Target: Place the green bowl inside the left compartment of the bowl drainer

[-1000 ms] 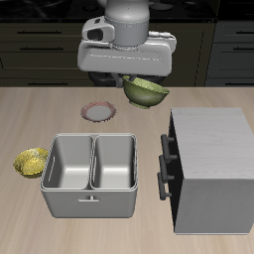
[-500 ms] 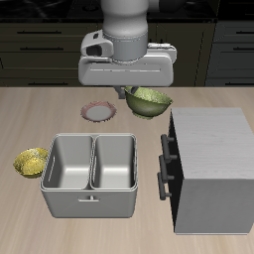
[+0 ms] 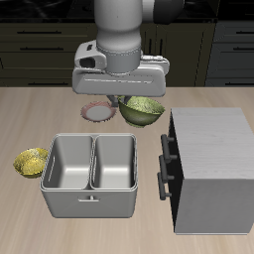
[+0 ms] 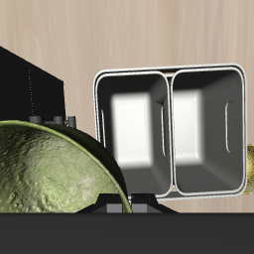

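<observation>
The green bowl (image 3: 143, 109) hangs tilted above the table, behind the bowl drainer (image 3: 69, 201) and beside the grey cabinet. My gripper (image 3: 128, 100) is shut on the bowl's rim, with the fingers mostly hidden under the hand. In the wrist view the green bowl (image 4: 50, 174) fills the near field, its mottled inside showing, and my gripper (image 4: 115, 205) grips its edge. Beyond it the bowl drainer (image 4: 171, 119) shows both wells, with nothing in either.
A tall grey cabinet (image 3: 210, 164) with black handles stands beside the drainer, close to the bowl. A small yellow bowl (image 3: 31, 160) sits at the drainer's other side. A small pinkish plate (image 3: 95, 112) lies farther back.
The arm has carried the green bowl lower and toward the table's front, closer to the drainer. The grip has not changed.
</observation>
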Motion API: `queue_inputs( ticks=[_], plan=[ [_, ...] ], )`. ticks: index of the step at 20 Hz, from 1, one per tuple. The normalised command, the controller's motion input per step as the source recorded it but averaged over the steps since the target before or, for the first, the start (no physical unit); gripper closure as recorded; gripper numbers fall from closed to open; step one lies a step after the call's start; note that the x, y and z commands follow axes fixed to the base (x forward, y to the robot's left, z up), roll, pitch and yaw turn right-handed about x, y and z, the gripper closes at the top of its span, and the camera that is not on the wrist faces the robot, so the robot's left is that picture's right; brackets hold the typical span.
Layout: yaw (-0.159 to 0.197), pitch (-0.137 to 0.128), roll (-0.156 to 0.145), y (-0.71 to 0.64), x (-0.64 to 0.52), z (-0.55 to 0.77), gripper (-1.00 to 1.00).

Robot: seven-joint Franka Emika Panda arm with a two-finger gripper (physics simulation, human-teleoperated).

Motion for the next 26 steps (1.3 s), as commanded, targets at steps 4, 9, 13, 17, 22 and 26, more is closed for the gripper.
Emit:
queue_inputs(
  ticks=[4,9,13,17,22,26],
  plan=[
    [-0.007,0.024,-0.018,-0.17,-0.02,-0.25,1.0],
    [-0.016,0.031,-0.029,-0.23,-0.06,-0.27,1.0],
    [-0.012,0.03,-0.023,-0.17,-0.08,-0.25,1.0],
    [-0.012,0.023,-0.014,-0.1,-0.05,-0.2,1.0],
    [0.001,0.035,0.008,0.0,0.01,-0.28,1.0],
    [0.003,0.03,0.001,-0.02,0.02,-0.25,1.0]
  ],
)
